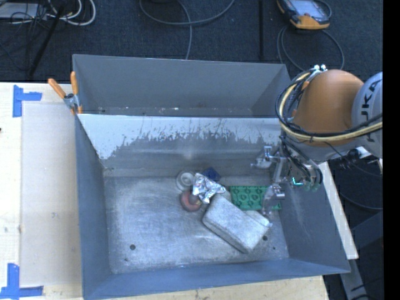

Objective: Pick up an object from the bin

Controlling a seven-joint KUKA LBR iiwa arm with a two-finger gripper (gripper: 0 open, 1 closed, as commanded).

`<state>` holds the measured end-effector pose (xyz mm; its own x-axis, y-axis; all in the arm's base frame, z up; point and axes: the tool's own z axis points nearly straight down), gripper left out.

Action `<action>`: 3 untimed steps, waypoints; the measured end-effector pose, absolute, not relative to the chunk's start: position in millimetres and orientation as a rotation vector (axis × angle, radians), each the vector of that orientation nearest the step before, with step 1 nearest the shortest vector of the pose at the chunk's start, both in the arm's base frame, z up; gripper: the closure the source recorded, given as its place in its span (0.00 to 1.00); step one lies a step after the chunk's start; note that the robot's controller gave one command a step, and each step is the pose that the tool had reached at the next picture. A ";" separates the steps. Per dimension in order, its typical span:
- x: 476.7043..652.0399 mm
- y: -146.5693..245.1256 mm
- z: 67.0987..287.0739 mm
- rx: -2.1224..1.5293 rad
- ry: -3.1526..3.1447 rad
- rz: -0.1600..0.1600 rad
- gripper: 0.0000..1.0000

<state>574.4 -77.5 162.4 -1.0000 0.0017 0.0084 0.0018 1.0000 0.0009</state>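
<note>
Green studded plate (pixel 249 197), flat like a building-brick base, lies right of the middle of the bin (pixel 137 230). Your gripper (pixel 273 191) hangs over its right end, close to the bin's right wall. You cannot tell from this view whether the gripper is spread or pressed together, nor whether it touches the plate. On the plate's near side lies a grey rectangular block (pixel 234 225), set askew, its far edge against the plate's near edge. Left of the plate you see a crumpled silver foil lump (pixel 206 189), with a small blue thing (pixel 211 174) just beyond it. A pale ring (pixel 185 180) lies to the lump's left and a reddish-brown disc (pixel 189 201) at its near left. The arm's orange cover (pixel 328 99) stands above the bin's right rim.
</note>
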 end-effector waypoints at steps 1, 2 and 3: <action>579.1 -88.4 99.3 0.001 -3.152 0.002 0.00; 576.2 -87.4 93.8 0.003 -3.142 -0.001 1.00; 602.4 -98.6 225.3 -0.079 -3.150 0.001 1.00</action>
